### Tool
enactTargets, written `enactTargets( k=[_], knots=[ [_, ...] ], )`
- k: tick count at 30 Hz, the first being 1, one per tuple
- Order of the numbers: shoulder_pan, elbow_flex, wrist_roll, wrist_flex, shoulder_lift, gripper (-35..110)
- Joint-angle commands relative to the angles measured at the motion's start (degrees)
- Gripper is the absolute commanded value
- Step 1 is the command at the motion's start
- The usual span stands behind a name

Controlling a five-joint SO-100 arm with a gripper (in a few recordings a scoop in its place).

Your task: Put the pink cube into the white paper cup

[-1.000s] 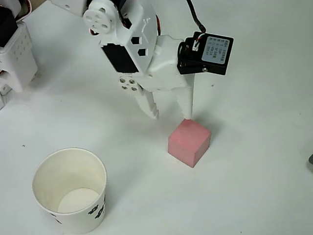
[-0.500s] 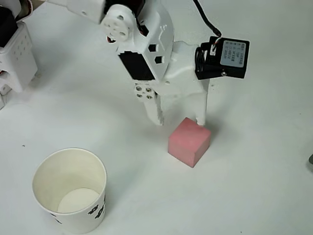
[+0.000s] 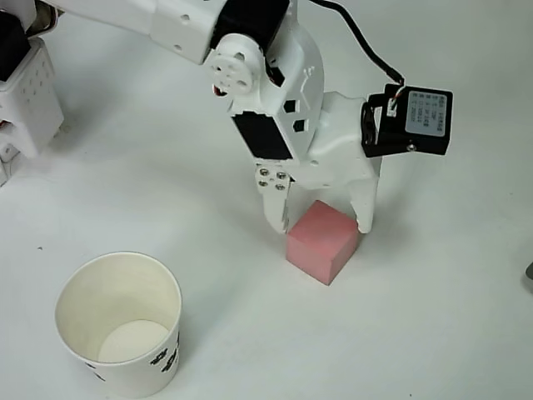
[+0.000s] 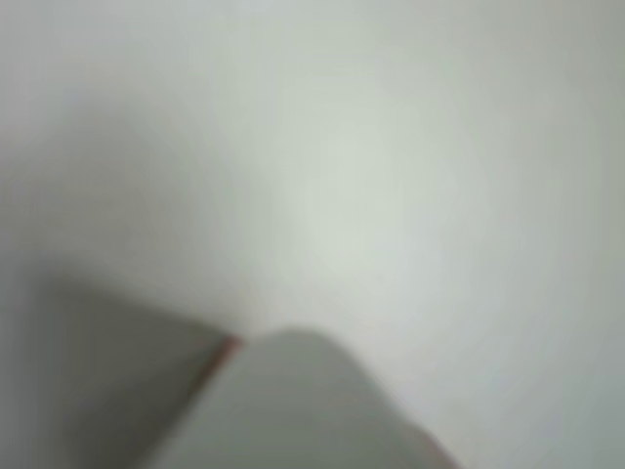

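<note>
Pink cube [image 3: 322, 242] between open pincer [image 3: 321, 223] tips, contact unclear, wrist view blurred, pale

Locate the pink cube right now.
In the overhead view the pink cube sits on the white table right of centre, between the open hand's fingers, up-right of the white paper cup.

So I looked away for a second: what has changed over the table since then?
The gripper moved right and down in the overhead view, and its open jaws now straddle the pink cube, one on each side. Nothing is gripped yet. The cube and the white paper cup stayed put.
</note>
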Motion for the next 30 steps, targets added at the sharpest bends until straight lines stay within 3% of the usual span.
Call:
enactTargets(
  k=[1,11,18,30],
  knots=[
    [0.0,-5.01,-0.79,-0.79,1.32,40],
    [0.18,-6.77,-0.7,-0.79,-3.25,39],
    [-0.79,-6.94,-0.53,-0.53,-2.99,22],
    [-0.79,-7.03,-0.26,2.29,2.29,17]
  ],
)
